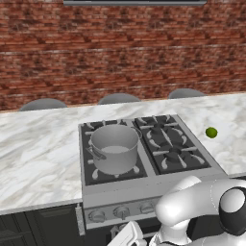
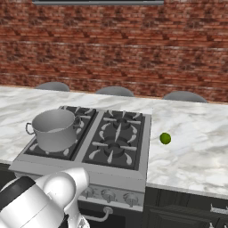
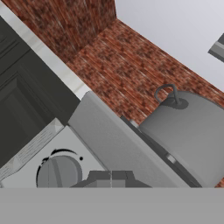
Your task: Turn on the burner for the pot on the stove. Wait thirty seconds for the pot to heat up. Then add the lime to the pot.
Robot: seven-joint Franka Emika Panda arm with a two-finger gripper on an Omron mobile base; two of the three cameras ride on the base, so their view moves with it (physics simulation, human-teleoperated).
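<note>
A: Where's the lime (image 1: 211, 132)?
B: On the counter just right of the stove (image 1: 158, 185), well apart from the pot (image 1: 114, 147).
A: How will it handle?
B: Probably light, firm, prone to rolling; pinch across its middle. The gripper (image 3: 112, 177) is fully closed, empty, near a knob (image 3: 58, 173).

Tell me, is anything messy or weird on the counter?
Nothing stands out. The pot sits upright on the stove, and the lime rests alone on the marble counter beside it. No spills show.
</note>
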